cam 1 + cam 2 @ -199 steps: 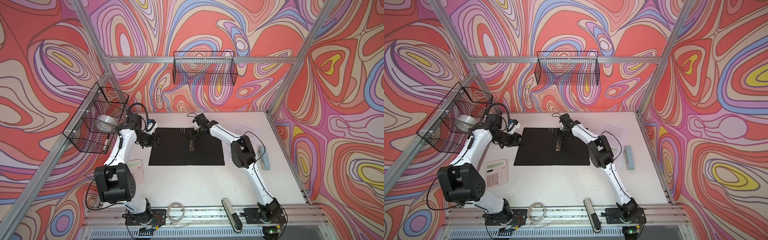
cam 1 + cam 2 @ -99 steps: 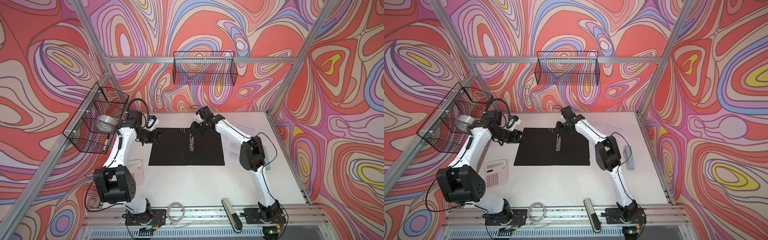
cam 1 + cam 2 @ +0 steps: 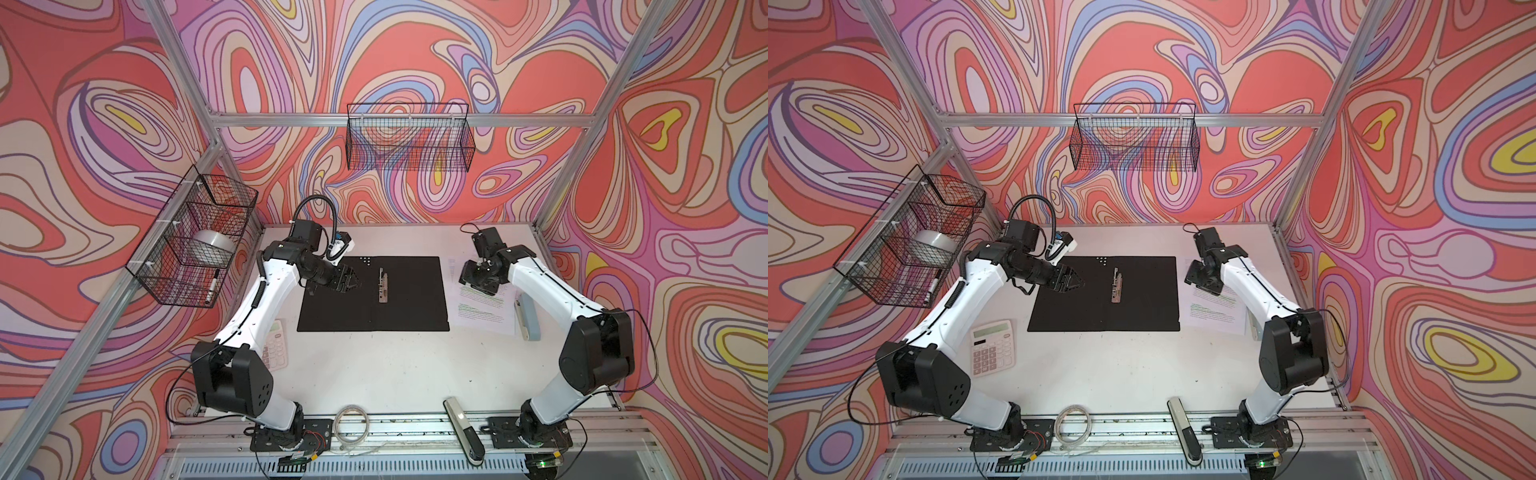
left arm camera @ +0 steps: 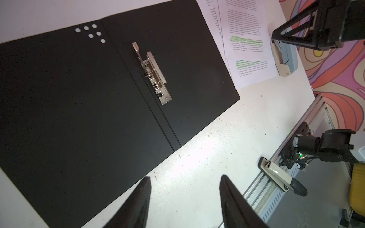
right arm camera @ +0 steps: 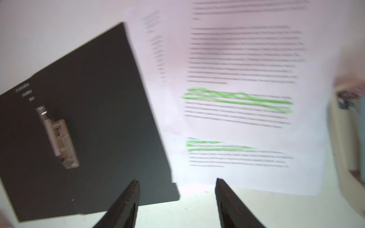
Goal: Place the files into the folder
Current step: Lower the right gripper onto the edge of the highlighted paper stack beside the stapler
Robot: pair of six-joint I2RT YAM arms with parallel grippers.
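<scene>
Open folder [image 3: 407,307] flat on the tabletop [image 3: 374,365], black inside up, files [image 3: 484,309] lying just beside it at 3 o'clock, my left jaws spread and empty over its left half, my right jaws spread and empty above the files

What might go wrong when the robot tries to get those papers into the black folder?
1. The files are loose, fanned sheets lying flat, so the open right tool might pinch only the top one or crumple it.
2. Slid sideways, they may snag on the edge of the folder or its metal clip.
3. The stapler sits right beside them and may get knocked.
</scene>
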